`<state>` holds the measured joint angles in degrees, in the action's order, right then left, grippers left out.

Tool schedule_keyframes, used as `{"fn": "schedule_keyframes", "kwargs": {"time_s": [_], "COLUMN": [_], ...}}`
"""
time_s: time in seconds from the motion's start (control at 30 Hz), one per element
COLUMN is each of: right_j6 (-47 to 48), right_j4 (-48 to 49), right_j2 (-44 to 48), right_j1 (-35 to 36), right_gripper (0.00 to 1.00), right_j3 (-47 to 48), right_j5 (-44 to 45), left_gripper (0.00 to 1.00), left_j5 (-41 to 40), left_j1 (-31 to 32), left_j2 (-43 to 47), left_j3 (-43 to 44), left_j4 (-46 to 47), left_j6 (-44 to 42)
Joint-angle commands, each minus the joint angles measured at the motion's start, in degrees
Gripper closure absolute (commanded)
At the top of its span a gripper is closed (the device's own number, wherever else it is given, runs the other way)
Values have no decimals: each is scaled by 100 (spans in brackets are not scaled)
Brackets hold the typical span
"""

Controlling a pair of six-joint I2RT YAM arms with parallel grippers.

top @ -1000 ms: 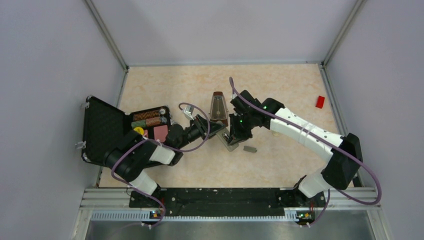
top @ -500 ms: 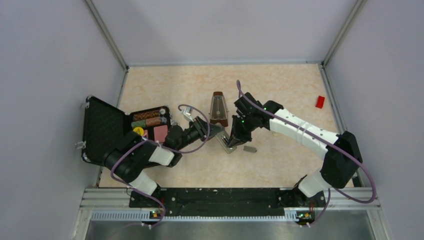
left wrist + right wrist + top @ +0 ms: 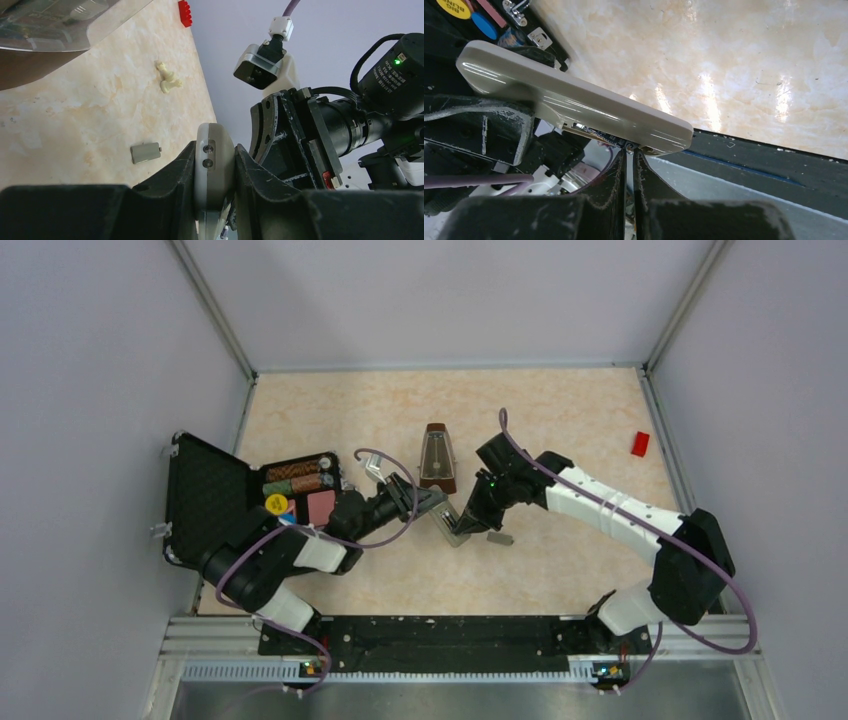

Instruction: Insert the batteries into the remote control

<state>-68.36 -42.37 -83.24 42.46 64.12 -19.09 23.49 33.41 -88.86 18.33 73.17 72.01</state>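
My left gripper (image 3: 432, 502) is shut on the remote control (image 3: 455, 523) and holds it on edge well above the table; its fingers clamp the handset's end in the left wrist view (image 3: 215, 160). My right gripper (image 3: 478, 518) meets the remote from the right. In the right wrist view its jaws (image 3: 629, 150) are nearly closed, pinching a small battery end (image 3: 629, 145) against the underside of the remote (image 3: 574, 105) at the open compartment. A silvery bit of battery (image 3: 224, 233) shows inside the remote. The other battery is not in view.
The flat grey cover piece (image 3: 499, 537) lies on the table just right of the remote. The brown metronome (image 3: 437, 457) stands behind it. An open black case (image 3: 205, 495) with chips is at the left. A red brick (image 3: 640, 444) and a cream chess piece (image 3: 167, 80) lie at the right.
My right gripper has turned at the remote but has hardly moved from its place. The left gripper keeps holding the remote, shifted only slightly.
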Motion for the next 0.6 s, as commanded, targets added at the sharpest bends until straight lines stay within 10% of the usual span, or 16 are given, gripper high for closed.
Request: {"fn": "schedule_keyframes", "kwargs": {"time_s": [0.0, 0.57], "right_j6": [-665, -1315], "right_j4": [950, 1350], "right_j2": [98, 389], "right_j1": [-45, -45], "right_gripper": [100, 94], "right_j3": [-125, -608], "right_j5": [340, 440], "left_gripper": [100, 100], "left_j5": [332, 312], "left_j1": [159, 173], "left_j2": [449, 845], "left_j3": [88, 170], "left_j4": [1062, 834], "left_j6": [432, 653]}}
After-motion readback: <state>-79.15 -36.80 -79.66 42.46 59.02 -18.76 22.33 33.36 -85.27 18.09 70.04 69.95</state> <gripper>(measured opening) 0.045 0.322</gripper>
